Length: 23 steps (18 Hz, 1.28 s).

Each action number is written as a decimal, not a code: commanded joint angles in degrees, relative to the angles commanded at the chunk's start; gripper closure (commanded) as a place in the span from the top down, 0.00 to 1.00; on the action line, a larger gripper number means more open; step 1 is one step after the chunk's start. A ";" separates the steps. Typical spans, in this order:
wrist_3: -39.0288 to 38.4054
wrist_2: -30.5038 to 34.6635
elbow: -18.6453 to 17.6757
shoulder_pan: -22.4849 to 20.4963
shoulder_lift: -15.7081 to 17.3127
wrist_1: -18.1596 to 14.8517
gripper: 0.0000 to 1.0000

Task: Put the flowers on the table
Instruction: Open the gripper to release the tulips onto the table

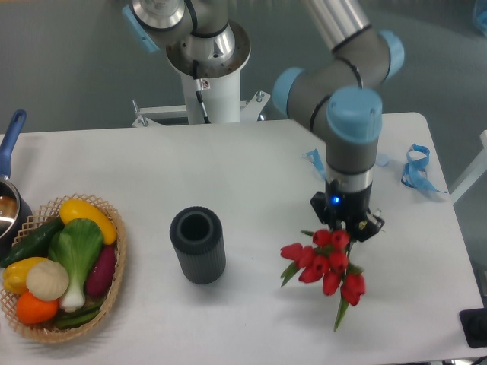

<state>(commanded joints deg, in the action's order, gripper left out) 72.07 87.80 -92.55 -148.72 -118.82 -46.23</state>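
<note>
Gripper (pixel 344 228) clamped on flowers (pixel 326 266) — bunch low over table (pixel 251 163), right of the dark vase (pixel 198 245); touching or not, can't tell.

Grey arm (pixel 346 30), light-blue joint caps, black tool (pixel 345 220), blue light

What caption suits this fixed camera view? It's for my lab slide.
UR5e gripper holds the flowers low over the white table, beside a dark vase and vegetable basket.
</note>
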 joint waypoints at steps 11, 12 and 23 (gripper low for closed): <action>-1.75 0.36 3.51 2.03 -2.82 0.35 1.00; -1.84 0.27 3.52 2.03 -2.12 0.35 1.00; 5.08 -0.69 5.80 -4.20 10.35 -7.54 1.00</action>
<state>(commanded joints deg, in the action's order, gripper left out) 77.15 87.10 -86.75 -152.92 -108.47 -53.77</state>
